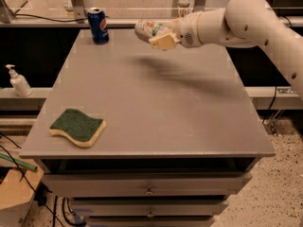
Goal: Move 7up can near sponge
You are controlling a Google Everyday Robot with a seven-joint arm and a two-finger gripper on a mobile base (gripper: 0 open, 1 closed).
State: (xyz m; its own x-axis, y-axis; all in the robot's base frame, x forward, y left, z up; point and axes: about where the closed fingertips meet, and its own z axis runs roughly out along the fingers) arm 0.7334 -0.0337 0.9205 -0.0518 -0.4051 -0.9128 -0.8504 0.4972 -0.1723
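While 7up can hangs lifted over counter far side, my pincer clamped round it: grasp done, carry to sponge, well apart, not yet done.

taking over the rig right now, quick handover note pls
The gripper is shut on the 7up can, holding it in the air over the far side of the table, right of the Pepsi can.
The sponge lies flat at the near left corner.
Done: can picked up.
Left: carry it over, set it down near the sponge, let go.
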